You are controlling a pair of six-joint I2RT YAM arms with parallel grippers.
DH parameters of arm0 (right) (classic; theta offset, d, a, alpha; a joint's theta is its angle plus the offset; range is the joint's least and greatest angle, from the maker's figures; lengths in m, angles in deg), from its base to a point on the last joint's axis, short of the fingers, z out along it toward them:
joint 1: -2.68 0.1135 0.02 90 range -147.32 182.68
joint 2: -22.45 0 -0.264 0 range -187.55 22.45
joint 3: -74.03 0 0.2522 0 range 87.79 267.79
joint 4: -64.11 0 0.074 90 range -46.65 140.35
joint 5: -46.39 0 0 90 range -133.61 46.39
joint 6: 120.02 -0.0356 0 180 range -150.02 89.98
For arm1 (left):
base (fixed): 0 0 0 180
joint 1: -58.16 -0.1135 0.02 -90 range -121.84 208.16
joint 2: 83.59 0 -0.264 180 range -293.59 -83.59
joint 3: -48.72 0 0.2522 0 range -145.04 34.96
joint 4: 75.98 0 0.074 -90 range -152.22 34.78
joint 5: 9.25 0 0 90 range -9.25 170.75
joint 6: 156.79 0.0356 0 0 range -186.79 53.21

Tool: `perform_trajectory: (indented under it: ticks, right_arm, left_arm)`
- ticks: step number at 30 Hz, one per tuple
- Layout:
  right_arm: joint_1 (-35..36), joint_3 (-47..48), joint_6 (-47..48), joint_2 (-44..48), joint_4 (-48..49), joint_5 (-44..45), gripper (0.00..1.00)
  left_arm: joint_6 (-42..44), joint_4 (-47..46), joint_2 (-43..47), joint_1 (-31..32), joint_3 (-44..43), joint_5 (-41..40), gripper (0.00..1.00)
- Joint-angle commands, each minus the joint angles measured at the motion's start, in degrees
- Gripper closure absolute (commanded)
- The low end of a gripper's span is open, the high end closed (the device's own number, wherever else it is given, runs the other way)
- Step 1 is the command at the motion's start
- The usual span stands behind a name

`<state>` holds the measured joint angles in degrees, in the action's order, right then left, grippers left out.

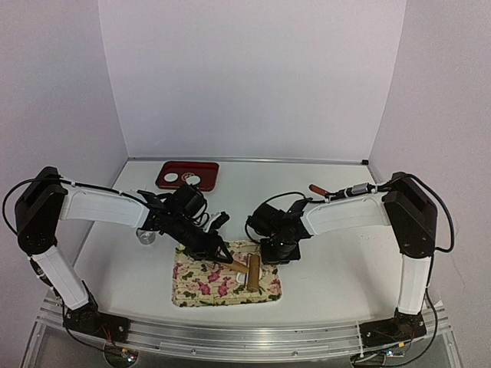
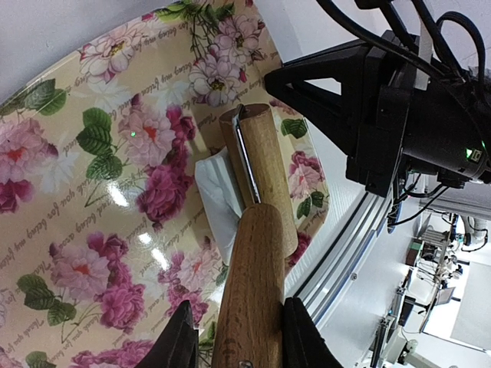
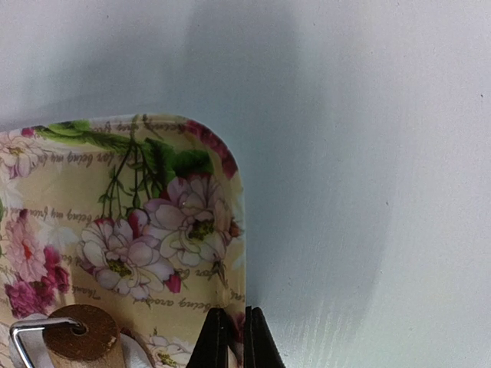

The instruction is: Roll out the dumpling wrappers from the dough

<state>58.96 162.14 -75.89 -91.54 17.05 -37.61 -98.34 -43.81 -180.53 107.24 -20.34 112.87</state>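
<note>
A wooden rolling pin (image 1: 252, 271) lies on the floral tray (image 1: 201, 288), its roller on a flat piece of white dough (image 2: 211, 188). My left gripper (image 1: 225, 256) is shut on the pin's handle (image 2: 255, 285); in the left wrist view the gripper (image 2: 239, 339) has a finger on each side of it. My right gripper (image 1: 278, 256) is shut on the tray's right rim (image 3: 235, 253); the right wrist view shows the gripper (image 3: 230, 339) pinching it. The roller's end (image 3: 81, 334) shows at the lower left there. Two dumpling wrappers (image 1: 170, 179) lie on a red tray (image 1: 212, 170).
The red tray stands at the back of the table, left of centre. A small ring-shaped thing (image 1: 146, 236) lies left of the floral tray, under the left arm. A brown-handled tool (image 1: 316, 188) lies at the back right. The table's near edge has a metal rail (image 1: 245, 337).
</note>
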Motion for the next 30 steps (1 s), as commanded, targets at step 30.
perform_trajectory:
  ticks: [30]
  right_arm:
    - [0.07,0.90,-1.33,-0.01,-4.21,4.81,1.00]
  left_arm:
    - [-0.71,21.74,-6.53,2.08,5.21,-19.08,1.00]
